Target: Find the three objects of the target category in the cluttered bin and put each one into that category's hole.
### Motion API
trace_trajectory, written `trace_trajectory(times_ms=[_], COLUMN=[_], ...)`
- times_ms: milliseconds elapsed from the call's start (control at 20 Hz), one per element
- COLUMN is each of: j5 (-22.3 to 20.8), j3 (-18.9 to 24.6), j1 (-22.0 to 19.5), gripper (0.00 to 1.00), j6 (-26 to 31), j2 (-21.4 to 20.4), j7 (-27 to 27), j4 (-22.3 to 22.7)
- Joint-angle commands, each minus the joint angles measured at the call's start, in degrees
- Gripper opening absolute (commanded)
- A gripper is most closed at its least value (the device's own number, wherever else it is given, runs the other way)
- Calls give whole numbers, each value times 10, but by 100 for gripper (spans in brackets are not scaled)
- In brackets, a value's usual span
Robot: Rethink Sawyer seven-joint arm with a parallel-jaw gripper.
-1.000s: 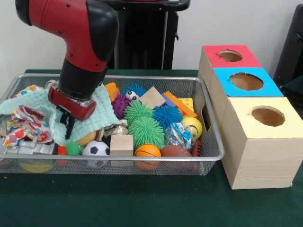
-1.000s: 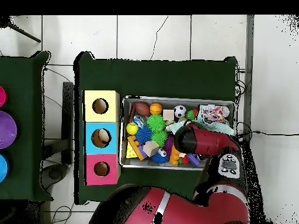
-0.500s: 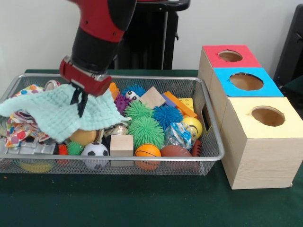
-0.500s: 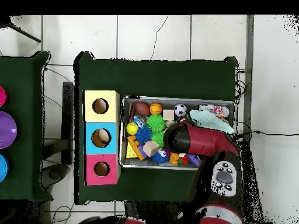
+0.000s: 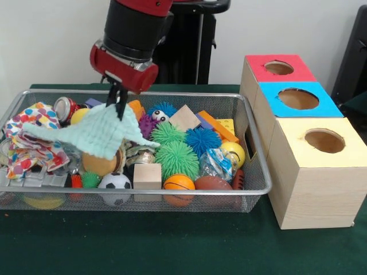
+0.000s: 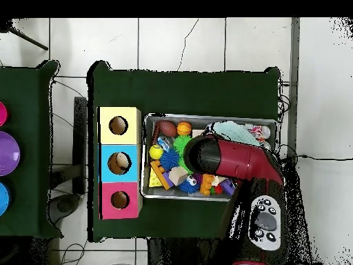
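Now that the arm has lifted higher and swung toward the boxes, the mint cloth [image 5: 102,136] hangs from the gripper [image 5: 118,102] instead of lying spread over the bin's left end. A second ago it covered that corner like a blanket; half a second ago it was only peeled up at the middle. Its top is now pinched between the fingers, which are closed narrow on a fold of it — the rest droops in a rough tent, with its lower edge seemingly brushing the toys beneath.

What that buys, I'd say, is sight of things the cloth hid: a red can [image 5: 65,107] and a yellow ball [image 5: 79,116] show at the back left, a tan toy burger bun sits under the hanging hem, and the spotted cloth [image 5: 32,139] lies bare beside it. Whether the mint cloth is itself one of the three wanted things or only clutter being cleared, I can't tell from here.

The cloth's long axis runs sideways, roughly along the bin [image 5: 137,93], one corner trailing left over the spotted cloth, the other pointing right toward the green spiky balls [image 5: 175,158]. From overhead it shows as a pale patch [image 6: 234,132] at the bin's far wall, just past the arm [image 6: 224,158].

The three boxes [image 5: 299,99] stand just beside the bin — the cloth is well short of any hole.
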Motion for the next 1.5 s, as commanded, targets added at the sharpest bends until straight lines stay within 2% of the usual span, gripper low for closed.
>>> trace_trajectory(times_ms=[50, 300, 400, 550, 700, 1050, 1300, 1500], j5=[53, 102, 118, 120, 119, 126, 129, 112], j3=[85, 126, 116, 65, 38, -8, -22, -36], j1=[5, 0, 21, 74, 103, 138, 135, 125], gripper=[0, 0, 0, 0, 0, 0, 0, 0], j6=[67, 85, 93, 102, 97, 94, 64, 42], j2=[1, -3, -6, -6, -6, 2, 18, 33], j7=[56, 63, 91, 134, 138, 149, 137, 115], j4=[37, 68, 73, 63, 58, 62, 70, 66])
